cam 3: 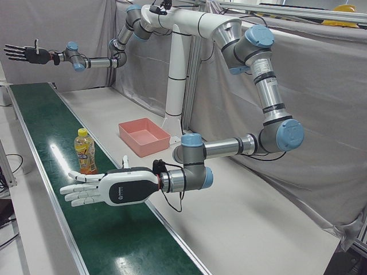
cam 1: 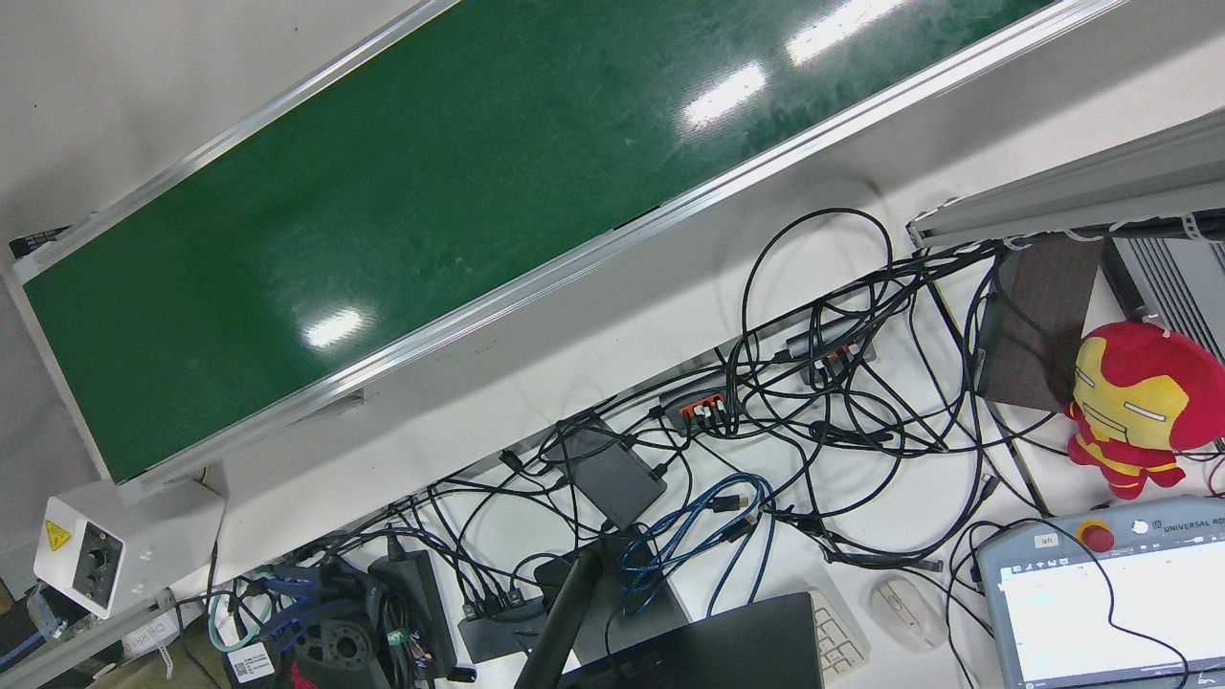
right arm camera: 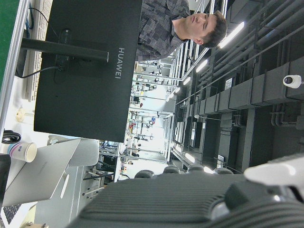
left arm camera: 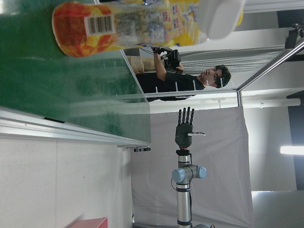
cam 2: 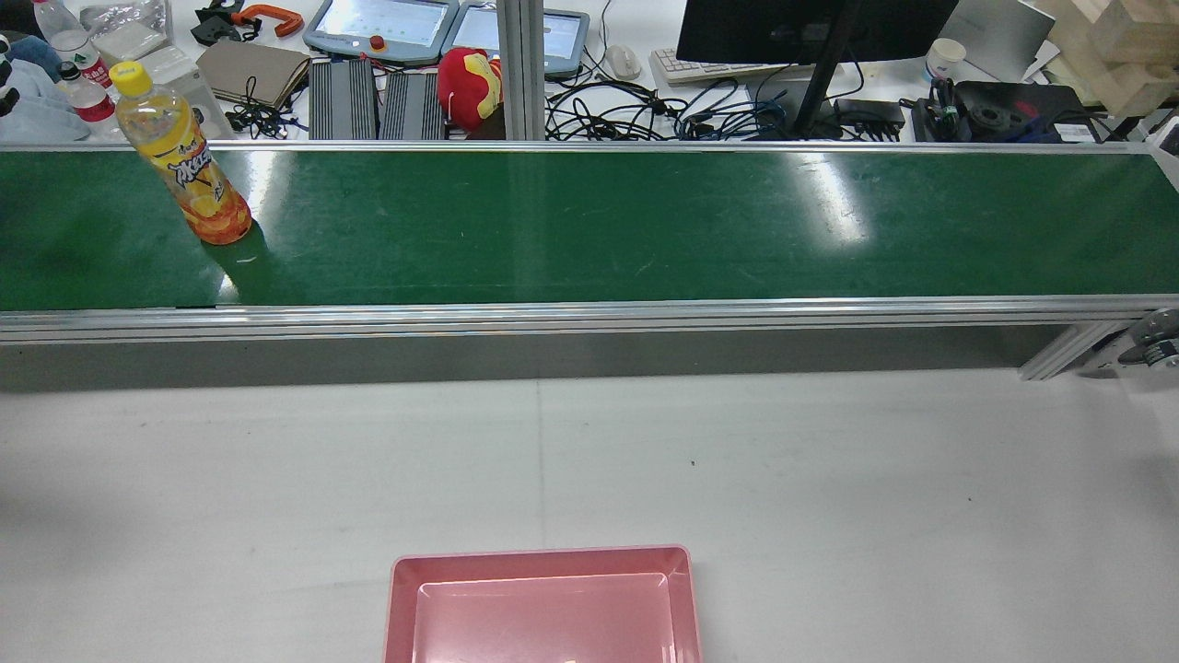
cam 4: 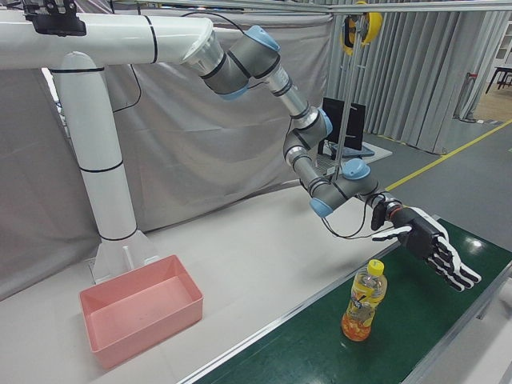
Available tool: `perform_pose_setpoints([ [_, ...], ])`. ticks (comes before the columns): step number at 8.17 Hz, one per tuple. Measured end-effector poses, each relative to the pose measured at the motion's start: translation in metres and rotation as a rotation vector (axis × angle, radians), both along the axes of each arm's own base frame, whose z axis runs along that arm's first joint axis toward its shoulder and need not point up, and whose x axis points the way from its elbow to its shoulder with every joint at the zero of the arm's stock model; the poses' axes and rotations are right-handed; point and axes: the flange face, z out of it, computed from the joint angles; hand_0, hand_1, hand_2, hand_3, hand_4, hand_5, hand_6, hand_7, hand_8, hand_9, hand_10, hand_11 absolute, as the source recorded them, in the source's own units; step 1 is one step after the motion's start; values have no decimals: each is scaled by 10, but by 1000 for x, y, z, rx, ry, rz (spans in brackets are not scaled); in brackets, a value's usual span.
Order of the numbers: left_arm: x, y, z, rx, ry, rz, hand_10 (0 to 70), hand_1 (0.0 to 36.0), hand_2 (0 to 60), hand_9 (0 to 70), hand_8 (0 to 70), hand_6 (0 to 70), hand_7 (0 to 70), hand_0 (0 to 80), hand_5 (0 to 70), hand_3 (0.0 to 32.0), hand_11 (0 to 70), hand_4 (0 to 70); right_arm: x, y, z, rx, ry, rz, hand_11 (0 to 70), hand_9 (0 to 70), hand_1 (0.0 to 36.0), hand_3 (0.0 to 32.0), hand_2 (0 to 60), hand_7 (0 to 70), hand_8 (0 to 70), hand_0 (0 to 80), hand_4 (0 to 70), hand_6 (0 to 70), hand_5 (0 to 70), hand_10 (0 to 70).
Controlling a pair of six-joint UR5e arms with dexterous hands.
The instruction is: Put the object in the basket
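1. The bottle (cam 2: 180, 157) of orange drink is standing straight up on the green belt (cam 2: 599, 230), cap on top; its long way is running up and down; in the rear view it is sitting far over on the robot's left side of the belt.
2. The left hand (cam 3: 109, 189) is hanging over the belt near the bottle, but it is not touching it; there is a clear gap between them; the bottle is lying along the belt from the hand, on the side of the station's middle.
3. The left hand is holding nothing; its fingers (cam 3: 77, 193) are stretched out flat and a little apart, pointing across the belt; the thumb is sticking up.
4. The left hand view is showing the bottle (left arm camera: 133, 23) very close, so I think the hand is facing it; I am guessing the hand needs to slide sideways to the bottle and wrap around its middle.
5. The right hand (cam 3: 26, 53) is waiting far away at the other end of the belt; it is held up high, fingers straight and apart, holding nothing; so the left hand is much the nearer one.
6. The pink basket (cam 2: 396, 599) is sitting on the white table (cam 2: 829, 479), on the robot's side of the belt and well apart from the bottle; it is looking empty.
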Motion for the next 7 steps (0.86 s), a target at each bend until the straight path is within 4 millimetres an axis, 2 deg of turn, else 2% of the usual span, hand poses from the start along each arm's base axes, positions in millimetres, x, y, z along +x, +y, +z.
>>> perform_pose_setpoints([
  [3, 29, 1, -22, 6, -20, 41, 13, 111, 0, 21, 25, 0, 0, 800, 185, 4, 51, 92, 0, 0, 0, 0, 0, 0, 0, 0, 0, 0, 0, 0, 0, 0, 0, 0, 0, 0],
  [5, 60, -13, -52, 22, -36, 66, 20, 100, 0, 26, 28, 0, 0, 800, 185, 4, 59, 80, 0, 0, 0, 0, 0, 0, 0, 0, 0, 0, 0, 0, 0, 0, 0, 0, 0, 0],
  [7, 89, -17, -68, 26, -14, 29, 15, 96, 0, 19, 22, 0, 0, 800, 196, 8, 51, 77, 0, 0, 0, 0, 0, 0, 0, 0, 0, 0, 0, 0, 0, 0, 0, 0, 0, 0],
])
